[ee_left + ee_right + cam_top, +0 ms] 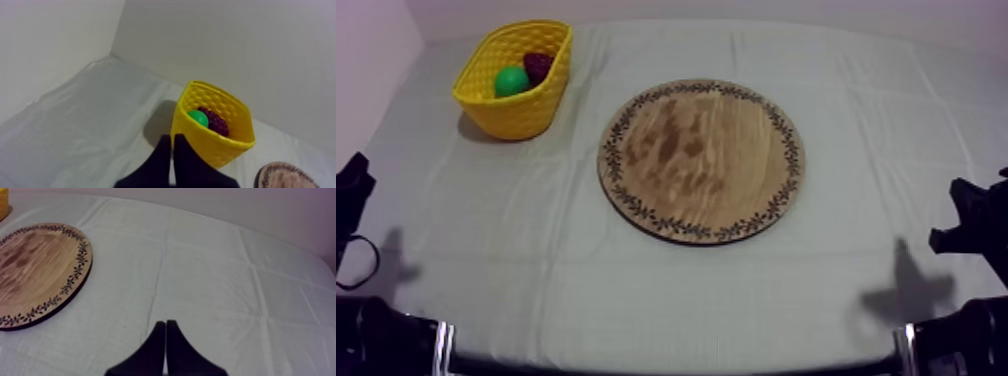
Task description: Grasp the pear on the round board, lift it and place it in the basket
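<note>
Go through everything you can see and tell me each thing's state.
Wooden board: flat on the cloth, nothing on it.
Yellow basket: upright, holding two fruits.
Pear: inside the basket.
Bunch of grapes: inside the basket, beside the pear.
Left gripper: shut, near the basket.
Right gripper: shut, over cloth beside the board.

Tablecloth (636, 300): grey-white, with pressed fold lines running left-right and near-far, and light wrinkles. Far wall (756, 8): plain, pale, unmarked. Left wall (366, 50): likewise plain, meeting the far wall at a corner (118, 30) beyond the far left of the cloth. Light: soft and even. Faint shadows (393, 268) lie on the cloth, near left and near right.
</note>
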`<state>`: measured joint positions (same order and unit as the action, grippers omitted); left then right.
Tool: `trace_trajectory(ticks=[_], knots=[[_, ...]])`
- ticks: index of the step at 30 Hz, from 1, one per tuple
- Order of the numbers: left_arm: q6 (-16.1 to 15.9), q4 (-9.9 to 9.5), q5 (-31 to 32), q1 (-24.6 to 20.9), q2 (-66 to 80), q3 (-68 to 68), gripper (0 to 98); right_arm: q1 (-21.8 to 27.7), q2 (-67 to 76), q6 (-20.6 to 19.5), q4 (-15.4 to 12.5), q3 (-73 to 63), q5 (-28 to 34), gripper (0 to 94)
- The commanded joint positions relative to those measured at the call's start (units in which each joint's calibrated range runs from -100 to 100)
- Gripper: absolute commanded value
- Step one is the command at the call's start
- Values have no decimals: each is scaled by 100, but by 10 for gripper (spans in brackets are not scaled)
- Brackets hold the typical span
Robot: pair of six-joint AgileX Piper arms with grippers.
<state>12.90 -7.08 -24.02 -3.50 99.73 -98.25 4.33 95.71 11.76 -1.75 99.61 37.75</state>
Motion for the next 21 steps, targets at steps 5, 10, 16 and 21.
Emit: trace_trajectory(ticks=[5,10,16,21], knots=[[-1071,343,-365,43,1,-159,0,-4,5,1,2,5,-1,5],[-1264,438,-727,49,1,-173,0,0,5,3,2,5,-1,5],[-1308,467,-797,50,1,-175,0,3,5,2,2,5,-1,5],[-1331,473,-805,48,1,-175,0,3,5,3,2,5,-1,5]])
